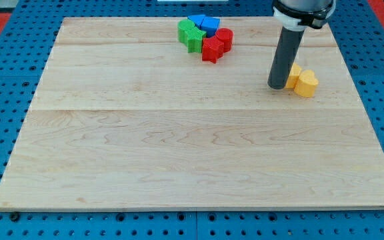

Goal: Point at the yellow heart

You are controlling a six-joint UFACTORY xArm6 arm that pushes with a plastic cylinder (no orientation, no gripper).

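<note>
Yellow heart (306,83) lies near the desk's (179,153) right edge, touching a second yellow block (293,73) behind it. My tip (277,87) stands just left of this pair; the tool is a plain rod without jaws. Green (190,35), blue (205,24) and red (216,44) blocks cluster at the top edge. No writing is legible.

Arm comes in from the view's top right, only its last section showing: a black-and-white collar cut off by the frame edge, with the straight dark rod hanging from it, near vertical with a slight lean toward the view's left at the bottom. My tip (277,87) is down at counter height in the upper right part of the view. Rod looks straight and unobstructed along its whole visible length; nothing else of the arm but the collar is in frame.
</note>
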